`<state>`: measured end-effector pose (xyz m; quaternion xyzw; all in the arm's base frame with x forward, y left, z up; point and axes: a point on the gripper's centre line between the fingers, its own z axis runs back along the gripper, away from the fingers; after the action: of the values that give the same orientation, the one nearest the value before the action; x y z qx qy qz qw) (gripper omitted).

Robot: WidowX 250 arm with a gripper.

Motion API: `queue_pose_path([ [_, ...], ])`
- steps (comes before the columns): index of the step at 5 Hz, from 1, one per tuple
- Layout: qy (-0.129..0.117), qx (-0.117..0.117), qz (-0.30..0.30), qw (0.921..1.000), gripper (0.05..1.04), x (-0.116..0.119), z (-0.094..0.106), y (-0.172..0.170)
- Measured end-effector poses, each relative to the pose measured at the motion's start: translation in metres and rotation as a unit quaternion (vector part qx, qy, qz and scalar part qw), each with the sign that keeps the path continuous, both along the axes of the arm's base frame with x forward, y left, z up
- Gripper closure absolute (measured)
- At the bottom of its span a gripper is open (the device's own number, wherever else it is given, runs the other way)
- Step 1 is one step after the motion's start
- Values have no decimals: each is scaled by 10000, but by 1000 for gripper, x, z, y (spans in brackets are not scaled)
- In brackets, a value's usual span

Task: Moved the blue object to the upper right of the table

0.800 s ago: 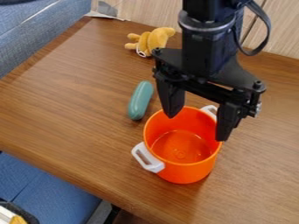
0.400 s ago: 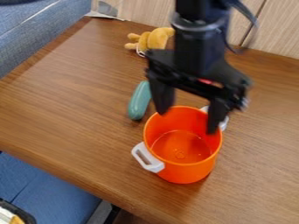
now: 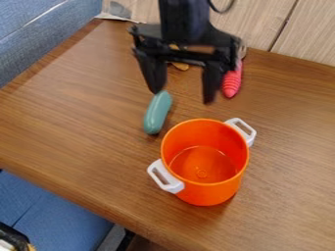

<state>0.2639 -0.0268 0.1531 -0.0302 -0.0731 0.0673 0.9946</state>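
Camera view: blue-green capsule (image 3: 157, 112), taken as the task's blue object, lying on its side left of the orange pot's (image 3: 206, 192) rim, on the middle of the table (image 3: 72, 117).
Capsule's lie: long side flat down, probably so it rests without rolling end over end; the slim middle looks the natural place to squeeze.
Pincer (image 3: 183, 97): spread wide, nothing between its tips; one tip shows close by the capsule's upper end. That gap would suit straddling a narrow body, though it needs lining up over the middle first.
Pot: upright and open, one white handle (image 3: 165, 177) toward the lower left, the other (image 3: 243, 131) toward the upper right; its wall stands close enough that a low grasp could knock it.
Pink ridged toy (image 3: 231, 82): beyond the pot, partly behind the pincer; best cleared by a lift if the capsule heads that way.
Tan plush (image 3: 180, 65): mostly hidden behind the pincer.
Upper right of table: the goal, capsule not there; picking it up seems the step in hand.
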Motion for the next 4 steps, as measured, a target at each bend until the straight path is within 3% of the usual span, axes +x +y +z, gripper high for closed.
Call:
queue_pose_path([
  [1,97,97,400,9991,82,10,-10,24],
  [3,394,390,597,9967,82,15,-51,39],
  [4,453,359,685,9960,90,12,-60,43],
])
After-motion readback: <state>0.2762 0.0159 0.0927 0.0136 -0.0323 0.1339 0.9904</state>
